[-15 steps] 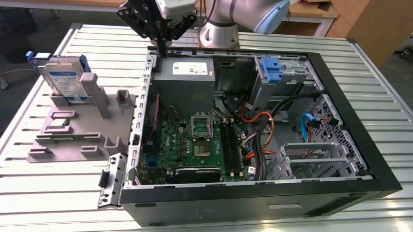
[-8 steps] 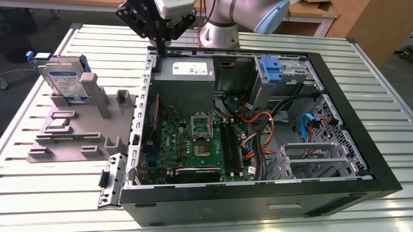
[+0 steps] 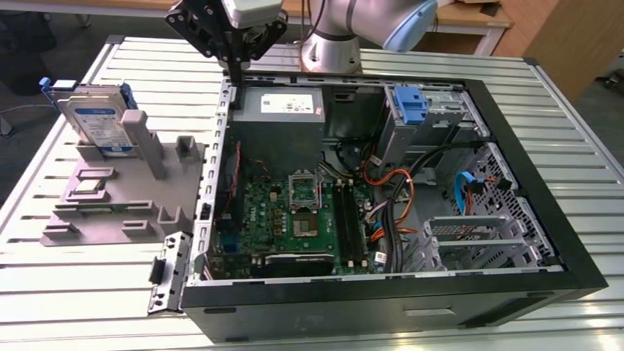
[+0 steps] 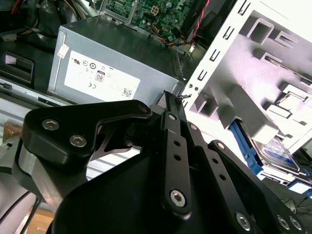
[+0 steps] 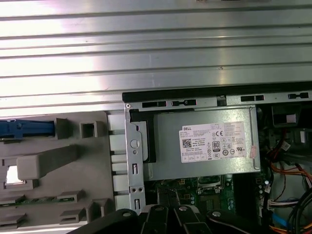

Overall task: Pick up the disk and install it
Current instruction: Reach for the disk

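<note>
Second wrist view gives you the nearest thing first: the gripper (image 4: pixel 171 105), its two fingers drawn together tip to tip with nothing between them. Just beyond the tips sits the power supply (image 4: pixel 105 63), label up, and beside it the pale perforated case wall (image 4: pixel 222 44). So you are hanging over the edge of the computer case, not over the part you want.

In the exterior view the fingers (image 3: pixel 234 73) point straight down at the top of the frame, above the seam between that wall and the power supply. The case lies on its side with the open face up, which I judge is meant to let you reach its bays from above. A blue bracket (image 3: pixel 410 106) sits in one bay at the upper right.

To the left of the gripper, at the upper left of the exterior view, the disk (image 3: pixel 98 121) stands on edge in a slot of the fixture, framed by its blue carrier. That upright pose seems chosen to leave its top edge free for a pinch. It is well apart from the gripper and untouched, so the pick is not yet made.
</note>
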`<action>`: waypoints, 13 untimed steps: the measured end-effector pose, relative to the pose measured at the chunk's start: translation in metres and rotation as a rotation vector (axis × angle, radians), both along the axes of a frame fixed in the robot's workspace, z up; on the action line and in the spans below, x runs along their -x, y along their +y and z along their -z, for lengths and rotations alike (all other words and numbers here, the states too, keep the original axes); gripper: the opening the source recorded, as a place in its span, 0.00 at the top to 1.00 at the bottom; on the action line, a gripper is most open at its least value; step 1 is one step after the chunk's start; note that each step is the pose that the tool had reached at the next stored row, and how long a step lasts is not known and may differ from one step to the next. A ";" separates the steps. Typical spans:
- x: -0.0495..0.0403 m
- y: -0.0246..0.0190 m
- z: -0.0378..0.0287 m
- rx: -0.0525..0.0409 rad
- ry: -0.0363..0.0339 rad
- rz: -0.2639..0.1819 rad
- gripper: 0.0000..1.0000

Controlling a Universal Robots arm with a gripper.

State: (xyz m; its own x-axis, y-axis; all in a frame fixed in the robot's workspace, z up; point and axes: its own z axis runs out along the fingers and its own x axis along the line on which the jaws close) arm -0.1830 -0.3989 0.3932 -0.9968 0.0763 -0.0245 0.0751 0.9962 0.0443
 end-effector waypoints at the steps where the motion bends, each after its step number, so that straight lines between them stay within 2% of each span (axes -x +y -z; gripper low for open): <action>1: 0.0012 0.0000 0.0000 -0.0001 0.0000 0.000 0.90; 13: 0.0048 -0.0001 0.0000 -0.0001 0.0000 0.000 0.90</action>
State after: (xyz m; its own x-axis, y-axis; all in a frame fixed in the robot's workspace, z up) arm -0.1878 -0.3990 0.3932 -0.9968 0.0763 -0.0245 0.0751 0.9962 0.0443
